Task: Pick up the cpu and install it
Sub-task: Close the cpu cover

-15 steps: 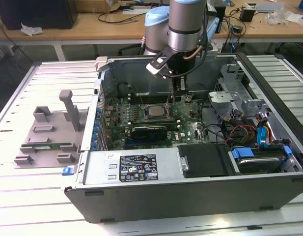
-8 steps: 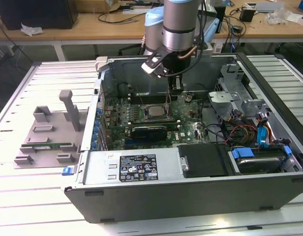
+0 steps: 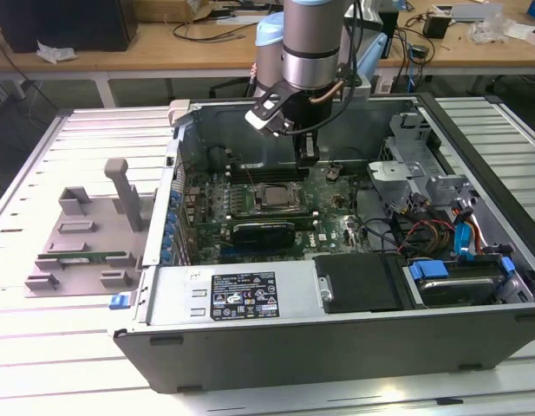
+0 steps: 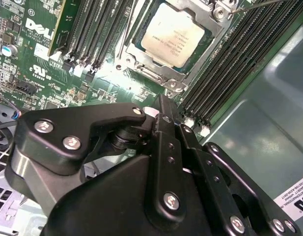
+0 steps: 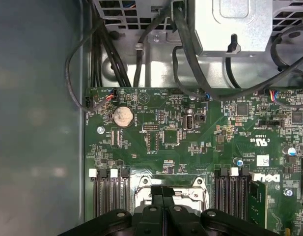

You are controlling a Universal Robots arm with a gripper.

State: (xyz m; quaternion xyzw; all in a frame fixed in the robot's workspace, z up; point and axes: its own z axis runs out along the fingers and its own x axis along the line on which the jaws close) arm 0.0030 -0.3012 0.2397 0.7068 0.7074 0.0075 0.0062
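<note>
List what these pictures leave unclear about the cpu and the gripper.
- First wrist view: most of the socket frame, hidden behind the gripper.
- Second wrist view: part of the socket frame, cut off by the picture's edge.
- Exterior view: whether the cpu is fully seated, too small to tell.

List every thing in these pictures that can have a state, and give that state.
cpu: seated in the socket frame, metal top up.
pincer: shut, holding nothing, over the motherboard by the socket frame.
computer case: lying on its side, side panel off.
memory stick: lying in the grey holder, outside the computer case.
</note>
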